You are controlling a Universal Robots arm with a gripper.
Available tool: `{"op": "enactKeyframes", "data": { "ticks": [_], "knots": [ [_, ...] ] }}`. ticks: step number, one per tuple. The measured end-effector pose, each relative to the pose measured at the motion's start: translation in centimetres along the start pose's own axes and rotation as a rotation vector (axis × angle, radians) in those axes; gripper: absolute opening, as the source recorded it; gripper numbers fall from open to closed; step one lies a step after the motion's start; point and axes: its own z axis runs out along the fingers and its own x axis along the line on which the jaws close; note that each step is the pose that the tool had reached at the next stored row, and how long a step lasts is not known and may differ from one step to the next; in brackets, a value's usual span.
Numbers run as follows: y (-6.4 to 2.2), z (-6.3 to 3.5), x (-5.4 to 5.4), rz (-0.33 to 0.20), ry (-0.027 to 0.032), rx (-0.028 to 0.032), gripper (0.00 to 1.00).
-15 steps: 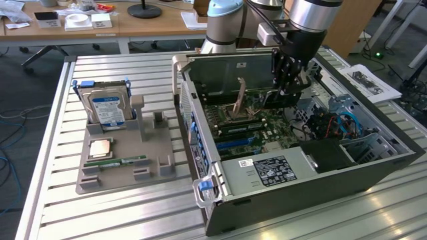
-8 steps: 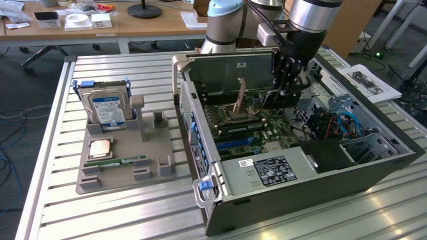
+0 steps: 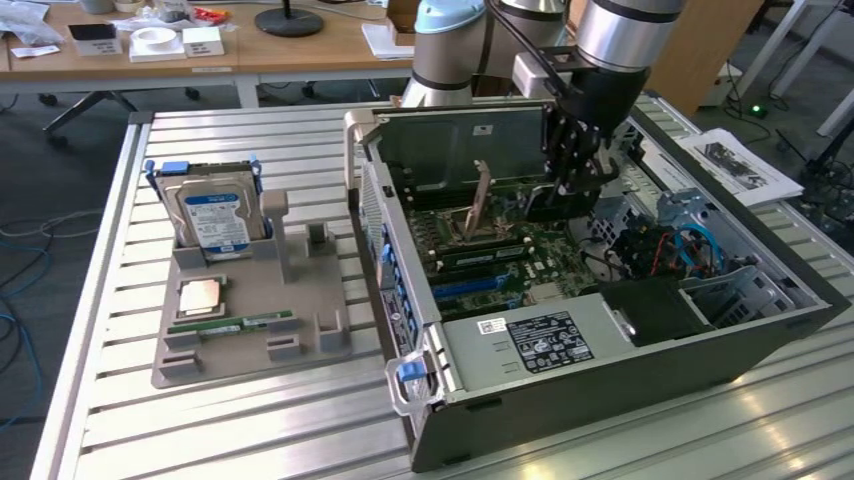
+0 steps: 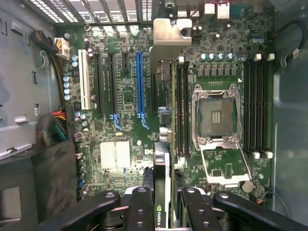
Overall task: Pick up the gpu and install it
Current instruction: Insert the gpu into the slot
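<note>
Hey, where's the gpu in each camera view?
Exterior view: gpu hangs under the gripper, inside the open case.
Wrist view: gpu edge-on, clamped in the gripper, over the motherboard.
Shared landmark: blue expansion slot.

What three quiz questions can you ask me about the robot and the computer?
1. True or false: the boxy silver hard drive stands outside the open dark computer case.
2. Fill in: the narrow green memory stick lies on the grey plastic ____.
3. The black end effector grips: A the hard drive, B the memory stick, C the thin dark gpu card with silvery bracket?
Key: 1 true; 2 tray; 3 C.
</note>
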Motion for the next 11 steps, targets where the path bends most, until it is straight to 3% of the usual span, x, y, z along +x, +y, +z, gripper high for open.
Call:
{"op": "enactKeyframes", "data": {
  "ticks": [11],
  "knots": [
    [0.01,0.59,0.01,0.000,-0.0002,0.0000,0.27]
  ]
}}
